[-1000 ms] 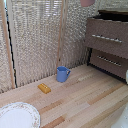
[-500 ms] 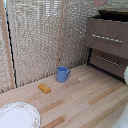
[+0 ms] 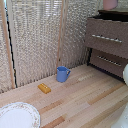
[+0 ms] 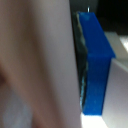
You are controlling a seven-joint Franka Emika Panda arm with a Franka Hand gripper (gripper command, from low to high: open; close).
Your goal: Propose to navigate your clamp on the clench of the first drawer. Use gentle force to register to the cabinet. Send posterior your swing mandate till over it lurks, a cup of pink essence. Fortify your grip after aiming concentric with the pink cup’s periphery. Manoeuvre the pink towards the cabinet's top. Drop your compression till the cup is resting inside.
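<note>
Below me on the pale wooden floor [image 3: 85, 100] I see 1 blue mug [image 3: 62, 74], upright, its handle turned toward the exterior view's right. Near it, toward the exterior view's left, lies 1 small orange-yellow block [image 3: 44, 88], apart from the mug. In the nearest corner on that same side sits 1 white plate [image 3: 17, 116] with a patterned rim. Behind them stands a slatted beige screen [image 3: 37, 35].

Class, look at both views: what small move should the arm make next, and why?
Probably lower the cup slightly: the pink cup is still in the air above the cabinet's top, and the wrist view shows a blue finger tight against pink.
</note>
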